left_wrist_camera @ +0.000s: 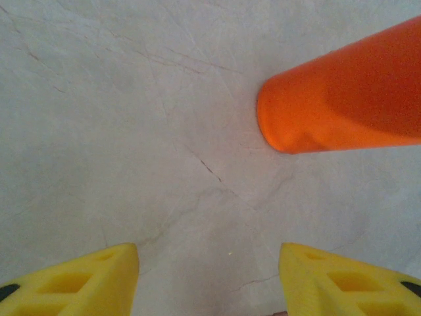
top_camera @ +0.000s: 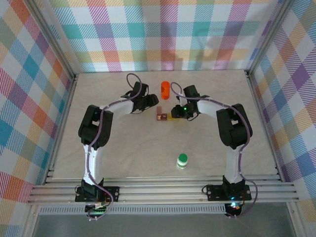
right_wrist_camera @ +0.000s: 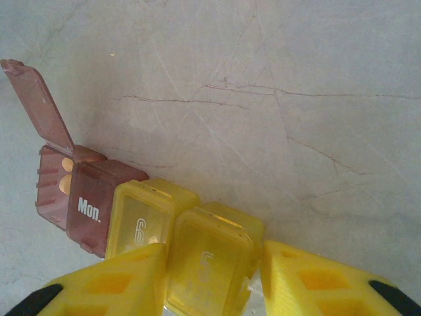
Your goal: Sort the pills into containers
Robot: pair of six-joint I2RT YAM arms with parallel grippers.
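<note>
Right claw point(right_wrist_camera: 214, 255) clamped on the yellow end of the organizer point(right_wrist_camera: 141, 216), near surface point(left_wrist_camera: 131, 131) centre. Its red end lid point(right_wrist_camera: 36, 102) is up, pills point(right_wrist_camera: 66, 176) inside. Left claw point(left_wrist_camera: 209, 255) open over bare surface, orange bottle point(left_wrist_camera: 342, 92) at its 1 o'clock.

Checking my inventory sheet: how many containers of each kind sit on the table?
bottles: 2 (orange bottle, green-capped bottle)
pill organizer: 1
Total: 3
</note>
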